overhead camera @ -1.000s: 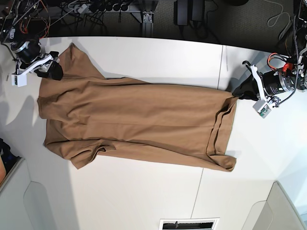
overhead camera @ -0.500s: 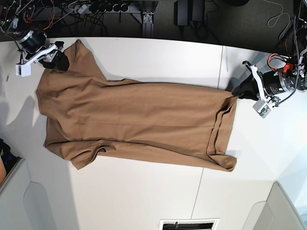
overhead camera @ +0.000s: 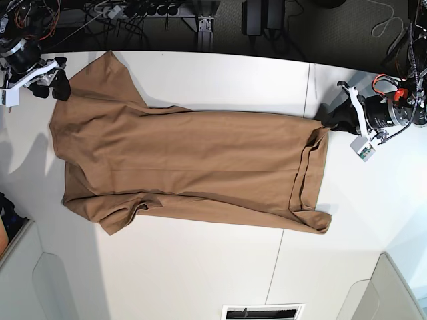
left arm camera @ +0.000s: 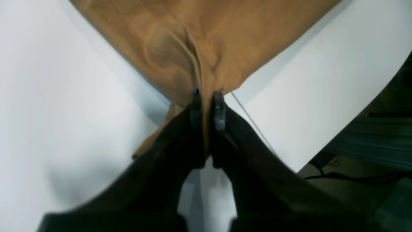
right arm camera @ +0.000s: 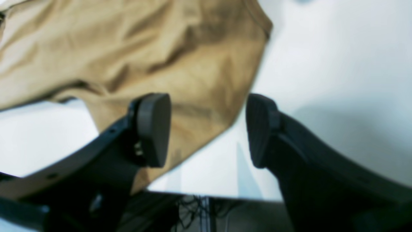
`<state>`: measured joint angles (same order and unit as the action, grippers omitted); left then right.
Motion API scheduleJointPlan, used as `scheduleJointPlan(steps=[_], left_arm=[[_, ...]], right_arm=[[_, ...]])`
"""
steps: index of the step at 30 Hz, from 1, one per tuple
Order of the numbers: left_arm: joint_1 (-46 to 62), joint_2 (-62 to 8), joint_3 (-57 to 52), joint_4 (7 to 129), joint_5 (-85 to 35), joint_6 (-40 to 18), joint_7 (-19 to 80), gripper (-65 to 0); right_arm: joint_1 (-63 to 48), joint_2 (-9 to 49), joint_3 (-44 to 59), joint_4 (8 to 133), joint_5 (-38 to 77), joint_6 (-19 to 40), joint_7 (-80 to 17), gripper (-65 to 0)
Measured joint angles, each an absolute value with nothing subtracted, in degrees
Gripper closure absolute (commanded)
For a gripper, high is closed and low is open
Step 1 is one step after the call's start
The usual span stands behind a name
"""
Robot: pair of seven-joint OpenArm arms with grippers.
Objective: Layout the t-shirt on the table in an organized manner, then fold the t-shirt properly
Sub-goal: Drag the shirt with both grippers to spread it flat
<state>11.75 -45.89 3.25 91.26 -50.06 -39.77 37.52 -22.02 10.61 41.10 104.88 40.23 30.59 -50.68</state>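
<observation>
While cables (overhead camera: 127, 12) crowd the floor past the table's (overhead camera: 220, 73) far edge, the t-shirt (overhead camera: 187, 170) lies flat mid-table, long axis across it, bare white all round. Left gripper (left arm camera: 206, 104) pinches the shirt's hem corner; right gripper (right arm camera: 207, 129), spread, hovers off the sleeve at the table edge.

Base view straight down over the whole table (overhead camera: 200, 267), both wrist views close along their fingers, all sharing the t-shirt (overhead camera: 187, 167).
</observation>
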Motion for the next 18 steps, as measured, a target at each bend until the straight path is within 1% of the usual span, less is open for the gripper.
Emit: scheduleJointPlan(steps=[7,11,18], left_arm=[[11.77,-45.89,3.25,91.29,-51.96,-39.79,37.58,0.0],[11.77,-45.87,3.25,91.26,-51.96,-39.77,37.67,0.0],[11.75,-45.87,3.25,91.29,-51.96,-39.77,37.71,0.0]], right_arm=[[-26.0,10.55,40.62,104.77,39.13,30.48,-50.81,-36.9],[-26.37,10.33,40.01,104.73,39.42,30.46,-49.52,-36.9],[-25.87,10.46,31.48,102.32,39.46,29.98,-48.25,-36.9]])
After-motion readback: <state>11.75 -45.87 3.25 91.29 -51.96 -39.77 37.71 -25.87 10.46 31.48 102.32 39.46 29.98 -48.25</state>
